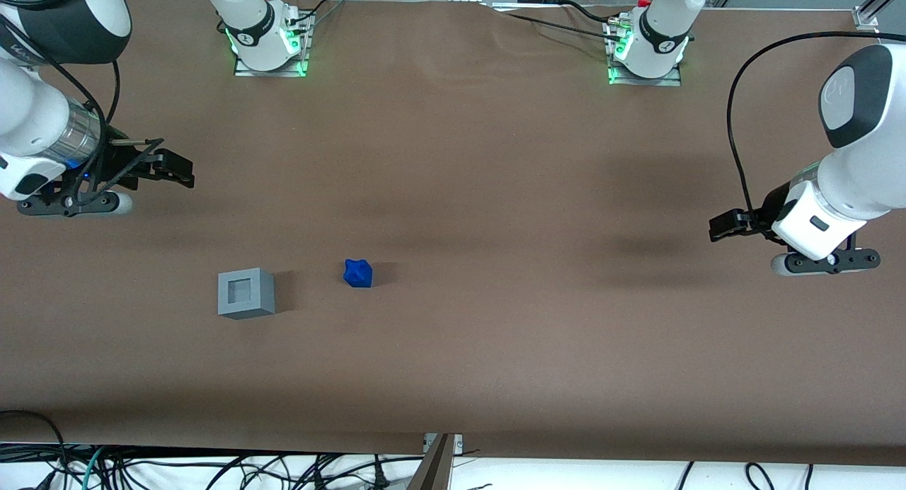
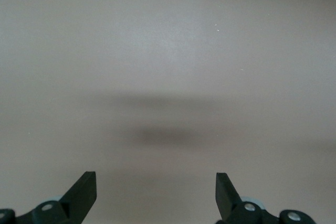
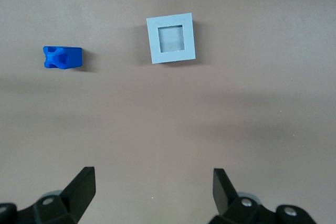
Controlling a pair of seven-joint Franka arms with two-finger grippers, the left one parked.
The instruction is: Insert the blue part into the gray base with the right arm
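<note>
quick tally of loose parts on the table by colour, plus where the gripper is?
Blue: 1, the blue part
Gray: 1, the gray base, recess empty
Total: 2
The right arm's gripper is open, above the table, farther from the front camera than both parts.

The right arm [image 1: 42, 115] is white with black joint shells and a shiny silver ring at the wrist. A black cable runs along it. Its hand [image 1: 170, 168] is a thin black open frame with two dark, wedge-shaped fingers [image 3: 84, 184] set wide apart, and small silver screws at their roots.
</note>
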